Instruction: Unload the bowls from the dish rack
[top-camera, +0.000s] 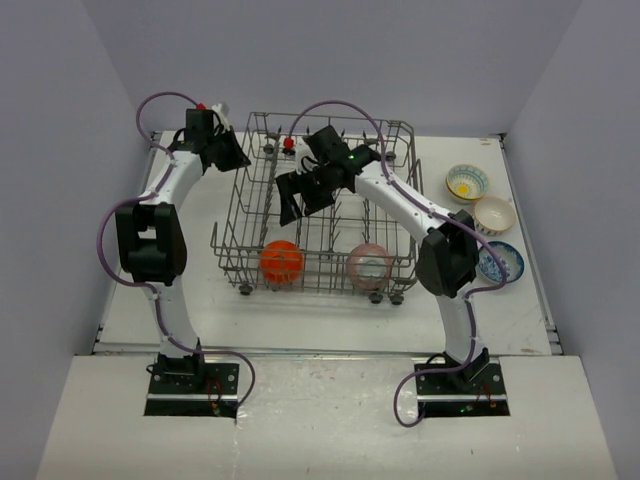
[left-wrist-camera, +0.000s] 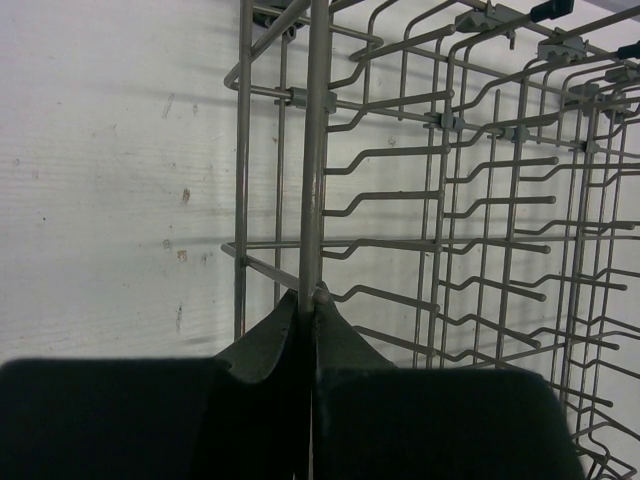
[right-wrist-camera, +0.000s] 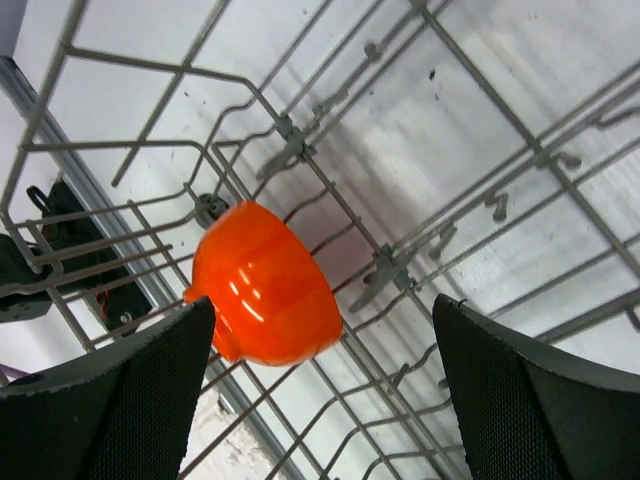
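Bright, even light from overhead fills all three views. From above, the white table (top-camera: 520, 310) looks nearly washed out. In the right wrist view, white glare streaks mark the orange bowl (right-wrist-camera: 265, 285). In the left wrist view, the dish rack (left-wrist-camera: 470, 240) wires cast thin, pale shadows at centre left, and the fingers (left-wrist-camera: 110, 420) along the bottom edge are near-black and featureless.

White arms (top-camera: 400, 200), black fingers (right-wrist-camera: 130, 400), purple cables (top-camera: 165, 95)

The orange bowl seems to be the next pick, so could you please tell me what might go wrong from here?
The orange bowl sits among the wires of the rack, so the open right tool could snag a wire while closing.
Its glossy, rounded side might slip when gripped.
The left tool is shut on one rack wire; if that grip slips, the rack could shift.
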